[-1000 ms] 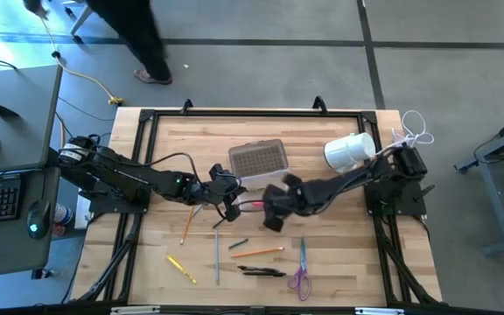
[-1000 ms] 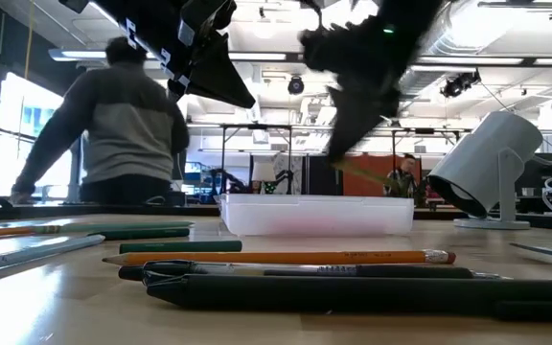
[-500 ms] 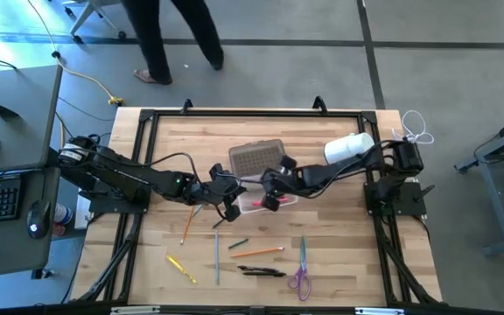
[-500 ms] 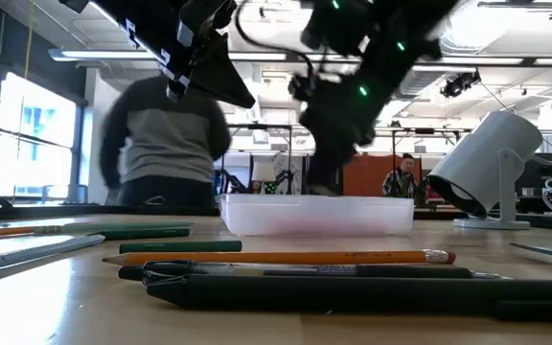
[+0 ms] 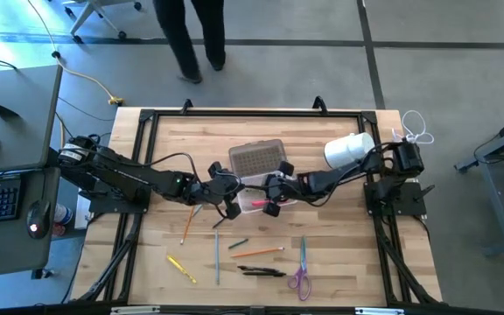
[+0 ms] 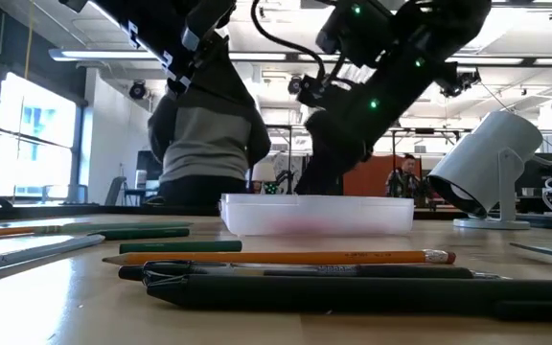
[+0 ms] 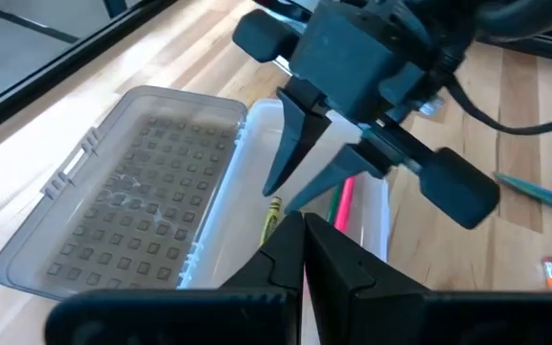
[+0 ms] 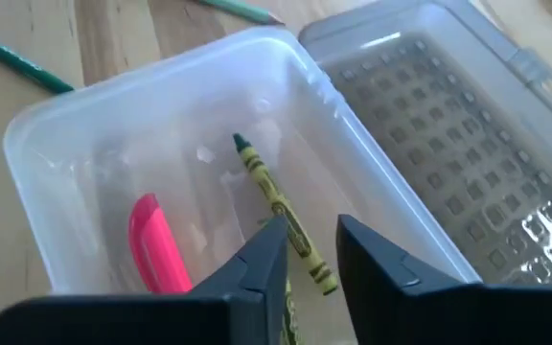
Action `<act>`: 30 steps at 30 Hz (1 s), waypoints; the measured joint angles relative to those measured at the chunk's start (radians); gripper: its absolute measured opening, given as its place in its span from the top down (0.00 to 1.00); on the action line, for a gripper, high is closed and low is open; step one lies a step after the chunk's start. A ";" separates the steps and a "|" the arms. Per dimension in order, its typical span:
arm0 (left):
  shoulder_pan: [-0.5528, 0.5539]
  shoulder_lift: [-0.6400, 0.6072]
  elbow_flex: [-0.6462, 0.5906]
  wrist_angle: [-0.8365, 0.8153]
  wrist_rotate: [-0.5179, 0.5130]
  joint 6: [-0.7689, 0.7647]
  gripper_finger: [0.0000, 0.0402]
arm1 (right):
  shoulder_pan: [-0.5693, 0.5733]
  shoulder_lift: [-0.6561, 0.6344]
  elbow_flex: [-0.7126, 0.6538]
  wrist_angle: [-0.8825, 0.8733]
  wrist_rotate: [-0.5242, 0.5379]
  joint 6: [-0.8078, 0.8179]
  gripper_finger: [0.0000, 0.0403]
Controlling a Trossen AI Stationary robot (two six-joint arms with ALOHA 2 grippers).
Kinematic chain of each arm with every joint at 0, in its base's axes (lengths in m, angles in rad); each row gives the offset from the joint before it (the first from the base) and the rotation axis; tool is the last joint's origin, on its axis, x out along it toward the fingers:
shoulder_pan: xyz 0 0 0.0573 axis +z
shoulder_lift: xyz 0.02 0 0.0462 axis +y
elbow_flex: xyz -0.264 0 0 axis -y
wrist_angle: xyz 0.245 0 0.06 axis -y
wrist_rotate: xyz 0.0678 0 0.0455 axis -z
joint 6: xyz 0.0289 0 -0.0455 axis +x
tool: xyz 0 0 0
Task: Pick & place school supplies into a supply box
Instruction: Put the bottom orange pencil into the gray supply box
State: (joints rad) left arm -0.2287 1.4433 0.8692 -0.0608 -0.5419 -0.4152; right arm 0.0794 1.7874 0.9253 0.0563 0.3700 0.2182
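The right gripper (image 8: 307, 251) was found parted over the supply box (image 8: 41, 134), yellow crayon (image 8: 281, 213) inside; a straight lift was advised. The left gripper (image 7: 304, 251) was closed, empty.

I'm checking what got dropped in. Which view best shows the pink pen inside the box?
The right wrist view: pink pen lies only partly hidden by the gripper. Left wrist view glimpses it; high view a pink streak; low view a blur.

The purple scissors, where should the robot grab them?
Probably from straight above, across the two blades just above the handles. The purple scissors lie flat on the table with blades closed and pointing away from the front edge; nothing crowds that narrow part, though black pens lie beside the handles.
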 joint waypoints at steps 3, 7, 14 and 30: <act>0.000 0.000 0.000 0.000 0.000 0.000 0.88 | 0.017 -0.001 0.034 -0.017 -0.019 -0.032 0.76; 0.000 0.000 0.000 0.000 -0.001 0.000 0.88 | 0.069 -0.024 0.124 -0.119 -0.116 -0.038 0.74; 0.000 0.000 0.000 0.001 -0.003 0.000 0.88 | 0.226 -0.035 0.302 -0.453 -0.335 0.042 0.76; 0.000 0.000 0.000 0.007 0.003 0.000 0.88 | 0.624 -0.036 0.200 -0.471 -0.536 -0.069 0.78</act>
State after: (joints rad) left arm -0.2291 1.4433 0.8692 -0.0540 -0.5385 -0.4156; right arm 0.7036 1.7515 1.1254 -0.4142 -0.1661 0.1497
